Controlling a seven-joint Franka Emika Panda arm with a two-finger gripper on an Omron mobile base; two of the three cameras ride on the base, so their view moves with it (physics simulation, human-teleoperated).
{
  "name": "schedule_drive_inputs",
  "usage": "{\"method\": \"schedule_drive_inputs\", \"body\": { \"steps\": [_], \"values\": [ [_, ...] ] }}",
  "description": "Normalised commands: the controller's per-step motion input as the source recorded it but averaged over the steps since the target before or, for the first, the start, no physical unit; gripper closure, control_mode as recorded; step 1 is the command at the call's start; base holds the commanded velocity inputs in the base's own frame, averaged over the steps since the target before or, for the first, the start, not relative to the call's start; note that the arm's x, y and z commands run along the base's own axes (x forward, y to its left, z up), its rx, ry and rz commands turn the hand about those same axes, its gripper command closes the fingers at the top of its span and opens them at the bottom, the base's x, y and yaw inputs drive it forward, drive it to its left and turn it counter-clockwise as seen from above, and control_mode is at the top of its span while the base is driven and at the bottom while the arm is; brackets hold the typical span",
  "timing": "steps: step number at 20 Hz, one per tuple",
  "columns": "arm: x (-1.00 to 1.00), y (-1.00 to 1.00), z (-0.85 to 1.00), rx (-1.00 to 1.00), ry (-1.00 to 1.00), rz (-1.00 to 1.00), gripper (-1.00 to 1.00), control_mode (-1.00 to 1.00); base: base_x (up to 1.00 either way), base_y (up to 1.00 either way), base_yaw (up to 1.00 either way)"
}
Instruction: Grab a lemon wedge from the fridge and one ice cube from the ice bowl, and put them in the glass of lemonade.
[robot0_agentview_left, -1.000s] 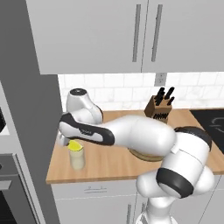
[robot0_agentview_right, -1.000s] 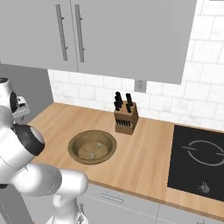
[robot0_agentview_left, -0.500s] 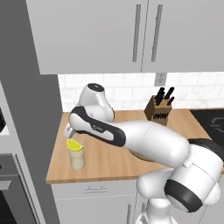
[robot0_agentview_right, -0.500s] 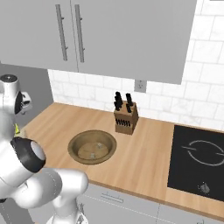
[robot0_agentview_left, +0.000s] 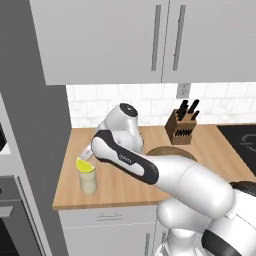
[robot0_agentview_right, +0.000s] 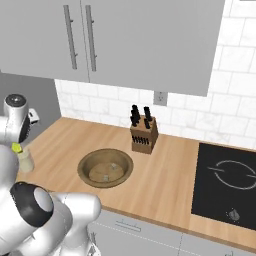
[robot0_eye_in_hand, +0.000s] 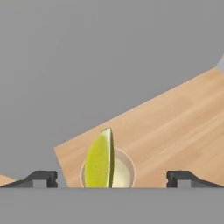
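Gripper (robot0_eye_in_hand: 111, 177) was wide open, empty, just above glass (robot0_agentview_left: 88, 182). Wedge (robot0_agentview_left: 85, 166) sat propped on glass rim near tabletop (robot0_agentview_left: 125, 185) left edge. Risk: could've tipped out if bumped. Ice bowl (robot0_agentview_right: 105, 167) farther right, ice pending.

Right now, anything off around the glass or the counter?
One thing: the lemon wedge stands on edge across the rim of the glass of lemonade, poking well above it, not sunk in. The gripper is open and clear of it. No spill on the counter.
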Motion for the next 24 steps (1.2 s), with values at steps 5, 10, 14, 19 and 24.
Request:
{"method": "schedule_drive_inputs", "body": {
  "steps": [5,10,14,19,24],
  "values": [
    [-0.13,-0.26,0.16,-0.01,-0.01,-0.03,-1.0,-1.0,0.0,0.0,0.0],
    [0.0,-0.63,0.57,-0.13,0.15,-0.11,-1.0,-1.0,0.0,0.0,0.0],
    [0.01,-0.63,0.44,-0.21,0.25,-0.14,-1.0,-1.0,0.0,0.0,0.0],
    [-0.08,-0.88,-0.14,-0.12,0.06,-0.16,-1.0,-1.0,0.0,0.0,0.0],
    [-0.39,-1.0,-0.92,0.01,-0.07,-0.15,-1.0,-1.0,0.0,0.0,0.0]
  ]
}}
